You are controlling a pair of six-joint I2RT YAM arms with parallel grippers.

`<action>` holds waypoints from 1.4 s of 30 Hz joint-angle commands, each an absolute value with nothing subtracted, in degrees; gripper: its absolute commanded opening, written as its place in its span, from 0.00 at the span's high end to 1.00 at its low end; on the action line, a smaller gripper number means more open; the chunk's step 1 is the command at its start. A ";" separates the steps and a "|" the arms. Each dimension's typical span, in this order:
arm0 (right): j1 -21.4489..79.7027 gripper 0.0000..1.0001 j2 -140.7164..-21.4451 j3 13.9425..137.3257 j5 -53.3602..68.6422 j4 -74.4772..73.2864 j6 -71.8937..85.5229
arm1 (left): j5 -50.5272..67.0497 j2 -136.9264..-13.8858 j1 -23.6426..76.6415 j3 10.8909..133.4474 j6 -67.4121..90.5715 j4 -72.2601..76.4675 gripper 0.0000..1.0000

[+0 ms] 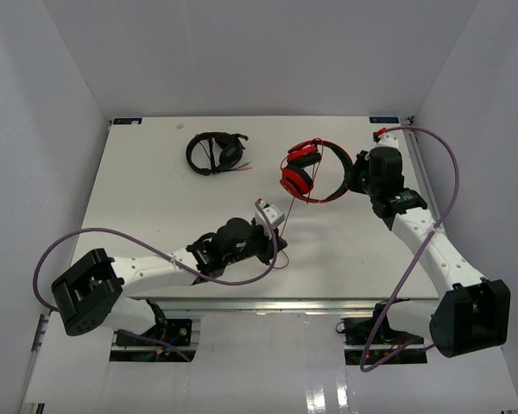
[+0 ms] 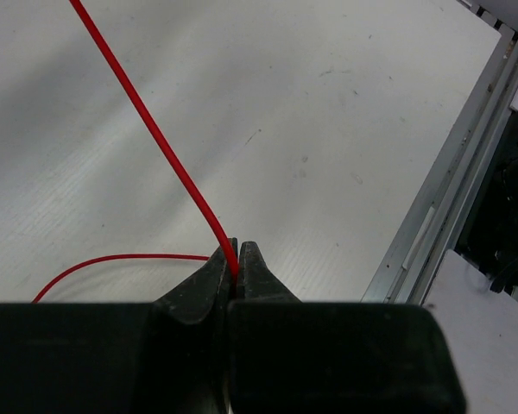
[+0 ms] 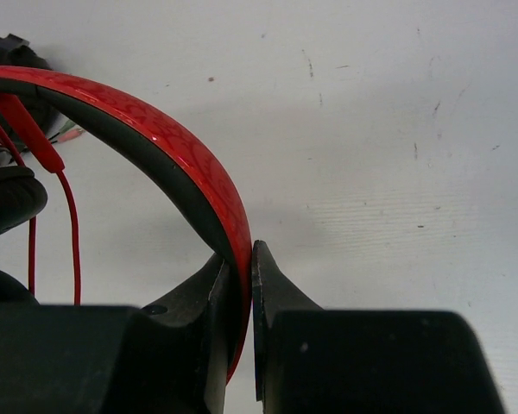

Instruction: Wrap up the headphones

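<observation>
Right gripper (image 3: 240,259) fingers clamped on red headband (image 3: 190,164), anchoring headphones (image 1: 309,171) upper right of centre. Left gripper (image 2: 237,259) pinches cable (image 2: 153,134) tight, keeping it taut, likely for winding.

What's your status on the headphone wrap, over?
Left jaws shut on red cable. Right jaws shut on red headband. Black headphones lie apart on the far side, not touching the cable.
</observation>
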State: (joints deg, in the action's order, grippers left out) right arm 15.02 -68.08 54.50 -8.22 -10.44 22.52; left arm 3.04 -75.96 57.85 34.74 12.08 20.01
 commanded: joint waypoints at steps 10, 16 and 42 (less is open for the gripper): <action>16.36 0.92 -69.86 52.84 -20.16 5.25 18.47 | 0.88 -90.58 63.02 51.36 9.62 14.17 0.89; 18.84 0.92 -68.61 45.78 -23.68 10.15 9.24 | -3.76 -85.33 63.19 55.17 3.87 4.32 0.88; 26.46 0.92 -63.67 38.57 -13.29 11.60 -21.01 | -20.18 -79.25 62.51 62.64 -14.76 -10.26 0.74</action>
